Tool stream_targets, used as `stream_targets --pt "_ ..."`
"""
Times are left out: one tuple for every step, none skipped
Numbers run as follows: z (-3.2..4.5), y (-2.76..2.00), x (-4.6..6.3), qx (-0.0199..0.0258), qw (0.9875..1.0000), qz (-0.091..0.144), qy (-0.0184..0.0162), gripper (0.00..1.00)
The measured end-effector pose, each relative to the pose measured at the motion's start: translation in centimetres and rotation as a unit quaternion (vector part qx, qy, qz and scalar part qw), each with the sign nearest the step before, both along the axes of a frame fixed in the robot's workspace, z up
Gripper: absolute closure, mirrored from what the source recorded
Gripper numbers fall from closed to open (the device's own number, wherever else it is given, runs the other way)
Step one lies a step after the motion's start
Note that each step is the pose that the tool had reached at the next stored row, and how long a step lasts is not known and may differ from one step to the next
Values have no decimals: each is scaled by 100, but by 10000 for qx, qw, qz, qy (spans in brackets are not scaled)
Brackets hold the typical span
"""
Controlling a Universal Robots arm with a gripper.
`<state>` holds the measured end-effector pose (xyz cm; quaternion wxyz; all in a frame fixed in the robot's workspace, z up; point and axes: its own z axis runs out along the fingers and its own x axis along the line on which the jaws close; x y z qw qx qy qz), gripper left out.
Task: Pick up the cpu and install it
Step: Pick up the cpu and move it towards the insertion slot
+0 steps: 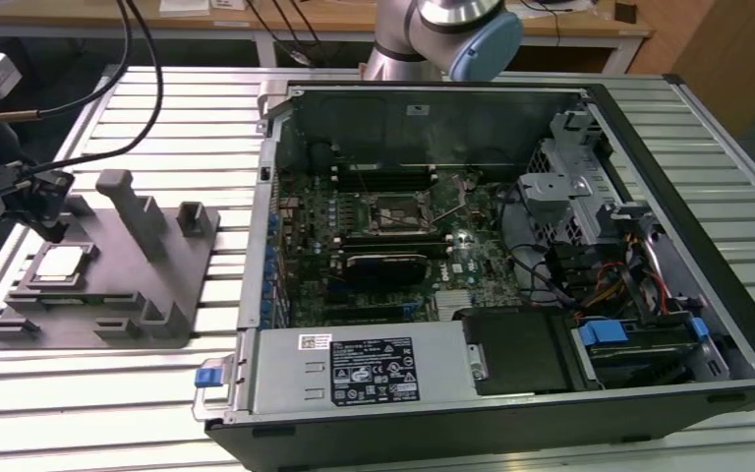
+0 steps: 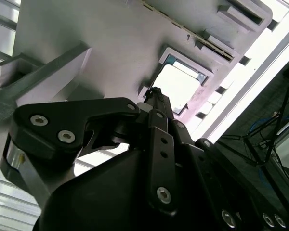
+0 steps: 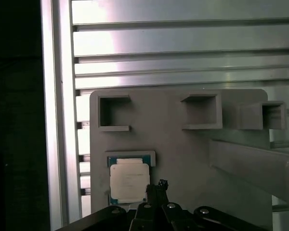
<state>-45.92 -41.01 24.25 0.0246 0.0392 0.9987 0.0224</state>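
Note:
The cpu (image 1: pixel 63 264) is a small silvery square with a pale rim, lying flat in a recess of the grey fixture (image 1: pixel 154 285) on the exterior view's left. It also appears in both wrist views, as the cpu (image 3: pixel 129 180) and, washed out by light, the cpu (image 2: pixel 179 86). My gripper (image 1: pixel 52 231) hangs just above it and slightly off its edge. The dark fingers come together in a narrow tip (image 2: pixel 156 94) with nothing between them, and the gripper (image 3: pixel 159 186) sits beside the chip's corner. The black socket frame (image 1: pixel 397 209) sits on the motherboard inside the open computer case.
The open computer case (image 1: pixel 692 324) fills the middle and right of the slatted metal table (image 1: pixel 115 413). The fixture carries upright grey posts (image 1: pixel 135 211) and empty square pockets (image 3: pixel 114 113). Black cables (image 1: pixel 142 98) trail above the fixture. The arm's base (image 1: pixel 417 39) stands behind the case.

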Motion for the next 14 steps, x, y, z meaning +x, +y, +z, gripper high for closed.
stream_targets --pt "-10 -1 -1 0 10000 0 2 89" --pt "-20 -3 -2 0 10000 0 5 89" --pt "-29 -4 -4 0 10000 0 7 89" --pt "-38 -6 -7 0 10000 0 8 89" --pt "-48 -7 -11 0 10000 0 9 89" --pt "-58 -7 -15 0 10000 1 8 89" --pt "-68 -7 -21 0 10000 0 8 89" --pt "-76 -7 -27 0 10000 0 8 89" --pt "-85 -7 -35 0 10000 0 8 89" --pt "-93 -7 -43 0 10000 0 8 89" --pt "-102 -7 -52 0 10000 0 8 89" --pt "-111 -8 -61 0 10000 0 9 89" --pt "-121 -8 -69 0 10000 0 9 89" --pt "-130 -8 -77 0 10000 0 9 89"
